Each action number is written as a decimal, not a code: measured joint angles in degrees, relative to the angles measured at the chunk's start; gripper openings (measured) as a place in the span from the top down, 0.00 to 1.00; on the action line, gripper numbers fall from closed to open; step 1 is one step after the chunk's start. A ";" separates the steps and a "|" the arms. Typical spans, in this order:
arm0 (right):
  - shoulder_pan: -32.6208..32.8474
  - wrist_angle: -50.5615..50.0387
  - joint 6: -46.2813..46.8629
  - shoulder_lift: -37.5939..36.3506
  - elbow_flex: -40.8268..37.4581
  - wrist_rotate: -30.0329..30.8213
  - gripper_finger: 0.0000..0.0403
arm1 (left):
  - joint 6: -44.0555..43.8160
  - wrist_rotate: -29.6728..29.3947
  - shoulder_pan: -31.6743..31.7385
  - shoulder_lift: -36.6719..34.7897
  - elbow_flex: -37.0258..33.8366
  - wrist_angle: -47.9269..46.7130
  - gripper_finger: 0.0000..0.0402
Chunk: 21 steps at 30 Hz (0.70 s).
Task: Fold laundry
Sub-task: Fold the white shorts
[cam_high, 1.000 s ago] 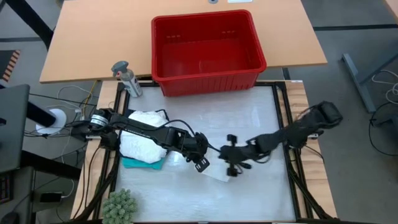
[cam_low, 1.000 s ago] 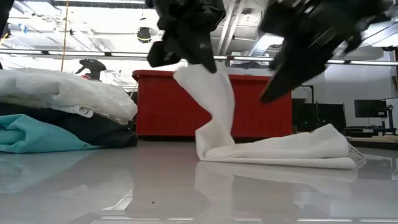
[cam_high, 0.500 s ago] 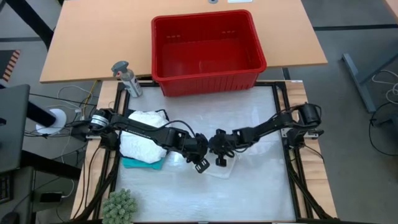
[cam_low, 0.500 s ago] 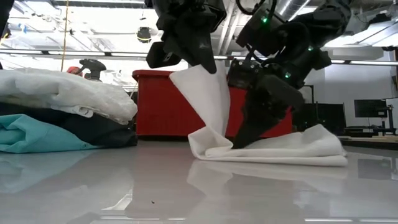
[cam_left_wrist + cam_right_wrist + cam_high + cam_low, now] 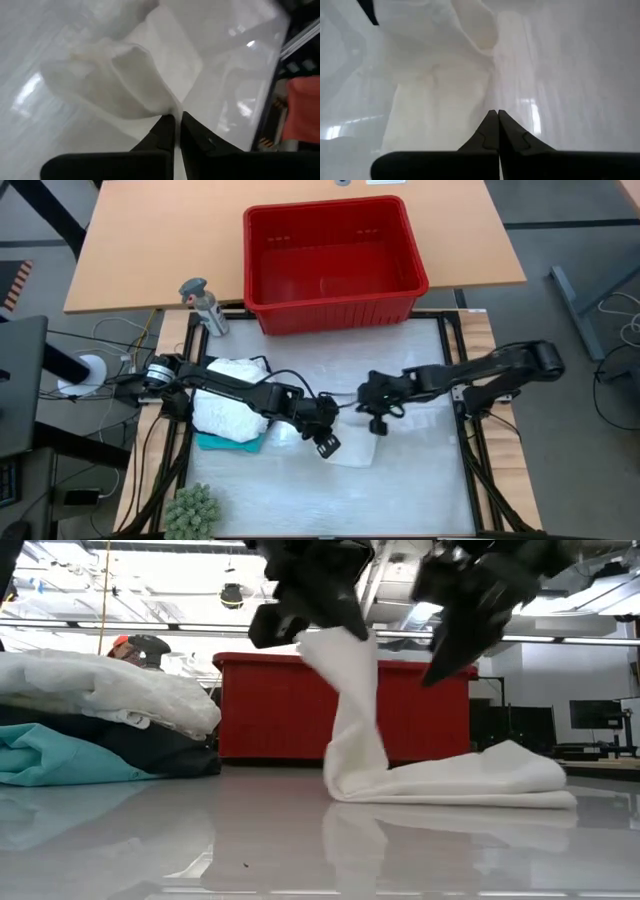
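Observation:
A small white cloth (image 5: 355, 452) of the laundry lies near the table's middle. One end is raised and the rest (image 5: 460, 780) lies flat on the table. My left gripper (image 5: 325, 442) is above it, shut on the raised end. My right gripper (image 5: 378, 423) hangs just right of it, shut and holding nothing, clear above the flat part (image 5: 440, 95). At the table's left, a pile (image 5: 230, 408) rests on the table: a white garment (image 5: 100, 690) on top, black and teal (image 5: 60, 765) ones beneath. My left gripper pinches the white cloth's raised end (image 5: 167, 107) between its two fingers, coming slanting down from the table's left. The cloth (image 5: 350, 710) hangs slack below the fingers. It bends into a fold where it meets the table (image 5: 345, 785), and its other end lies flat to the right.
A red basket (image 5: 335, 255) stands at the table's far edge, behind the cloth. A spray bottle (image 5: 203, 305) is at the far left and a green fuzzy plant (image 5: 192, 510) at the near left corner. Dark frame rails (image 5: 462, 380) run along the sides.
My right gripper, shut throughout, swung left and down to the cloth's fold under my left gripper. It then drew back up and toward the table's right edge. The cloth's hanging part now drops more steeply and its fold has shifted a little to the right.

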 joint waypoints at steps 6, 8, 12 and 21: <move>3.69 -2.84 4.90 -7.03 -3.30 0.92 0.96 | -0.38 -0.22 1.12 0.42 -0.07 4.18 1.00; 5.74 -2.12 7.27 -8.09 -5.42 3.01 0.96 | -0.43 -1.03 1.60 0.42 -0.07 4.44 1.00; 8.81 -1.89 13.37 -8.91 -9.98 5.88 0.96 | -0.48 -0.37 1.95 0.42 -0.07 5.75 1.00; 16.98 0.91 22.13 -7.62 -13.63 6.91 0.95 | -0.49 -0.29 1.85 0.42 -0.07 3.59 1.00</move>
